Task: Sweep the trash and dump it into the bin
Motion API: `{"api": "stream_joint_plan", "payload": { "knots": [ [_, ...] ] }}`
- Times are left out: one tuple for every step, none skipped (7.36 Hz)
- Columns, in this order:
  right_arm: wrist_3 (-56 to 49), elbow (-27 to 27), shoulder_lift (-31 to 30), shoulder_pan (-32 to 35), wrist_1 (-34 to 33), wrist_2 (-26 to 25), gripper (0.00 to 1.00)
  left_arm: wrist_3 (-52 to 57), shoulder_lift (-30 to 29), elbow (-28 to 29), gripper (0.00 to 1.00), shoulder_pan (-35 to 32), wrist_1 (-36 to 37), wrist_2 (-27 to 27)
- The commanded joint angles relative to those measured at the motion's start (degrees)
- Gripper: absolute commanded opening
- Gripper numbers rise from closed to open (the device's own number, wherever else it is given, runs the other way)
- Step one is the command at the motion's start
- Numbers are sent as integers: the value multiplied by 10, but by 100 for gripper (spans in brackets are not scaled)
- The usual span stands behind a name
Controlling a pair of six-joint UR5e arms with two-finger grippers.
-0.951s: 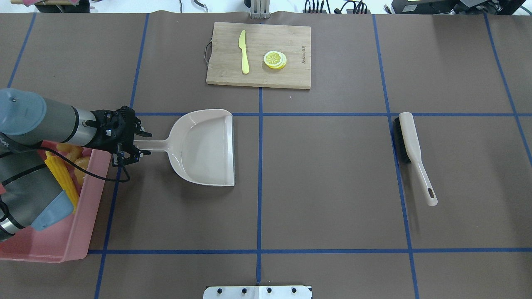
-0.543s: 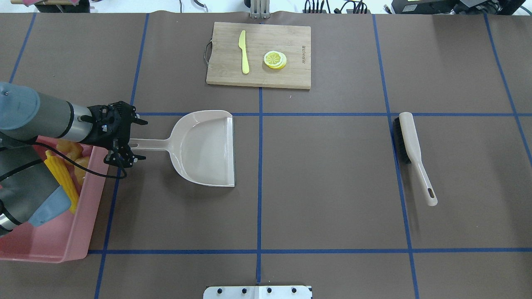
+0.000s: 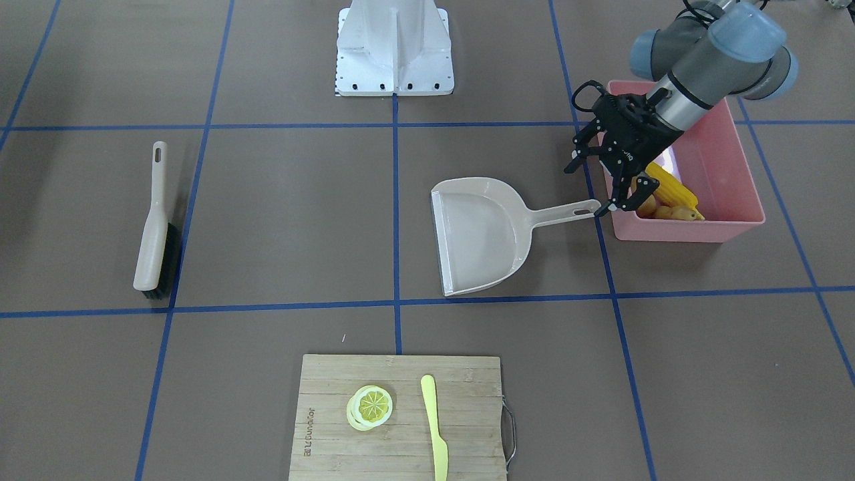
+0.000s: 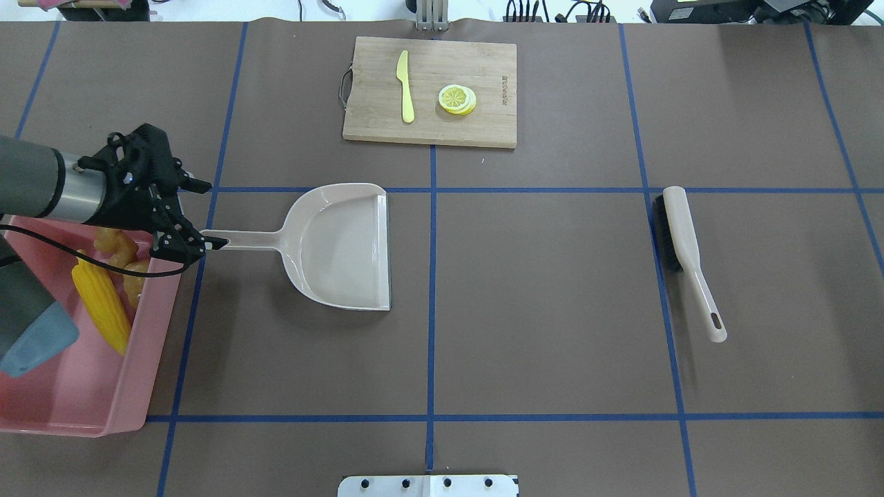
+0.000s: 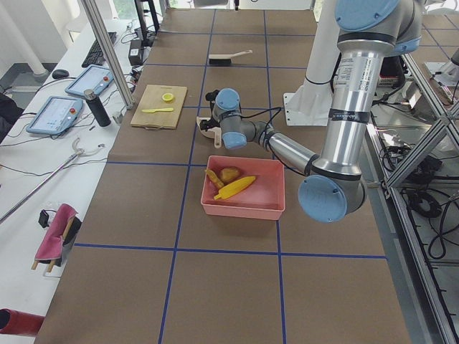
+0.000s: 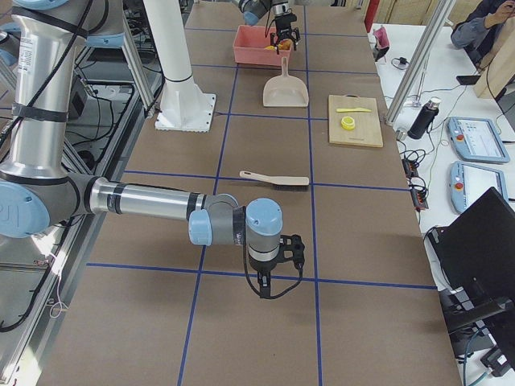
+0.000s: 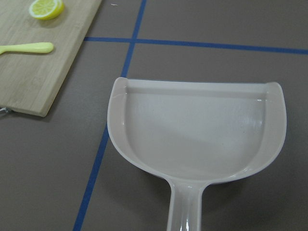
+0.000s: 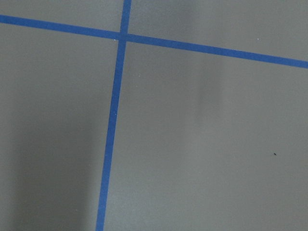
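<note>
— pink bin (image 4: 131,386) is sitting at the surface's (image 4: 552,310) left edge in the overhead view. what is lying in it?
— a yellow corn cob (image 4: 102,304) is lying lengthwise inside, and a knobbly ginger root (image 4: 114,243) is sitting just beside it toward the far wall. a brown potato (image 5: 229,173) is showing next to them in the left side view.
— and the left gripper (image 4: 195,215)?
— it is hovering over the bin's far right corner, with its fingers spread apart and holding nothing. one fingertip is showing at the end of the dustpan (image 4: 345,245) handle; whether it is touching there, i cannot tell.
— how is the dustpan lying?
— flat on the surface, empty, handle pointing toward the bin and open mouth facing the centre line. the left wrist camera is looking straight down its handle into the bare pan.
— where is the right gripper (image 6: 278,269)?
— it is showing only in the right side view, hanging low over the surface, well apart from everything else. it is open. its wrist camera is showing only brown surface and blue tape lines.
— anything else around?
— a brush (image 4: 684,252) is lying on the right half, bristles on its left side. a wooden cutting board (image 4: 431,90) is sitting at the far edge, carrying a pale yellow knife (image 4: 405,86) and lemon slices (image 4: 456,99).
</note>
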Motion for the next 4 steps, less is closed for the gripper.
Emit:
{"api": "stream_joint_plan", "payload": {
  "knots": [
    [0,-1,0,0,0,0,100,-183,66,-59,99,-17,17,110],
    [0,-1,0,0,0,0,100,-217,115,-96,99,-18,49,171],
    [0,-1,0,0,0,0,100,-246,169,-127,99,-33,92,174],
    [0,-2,0,0,0,0,100,-259,189,-128,99,-65,117,148]
  ]
}}
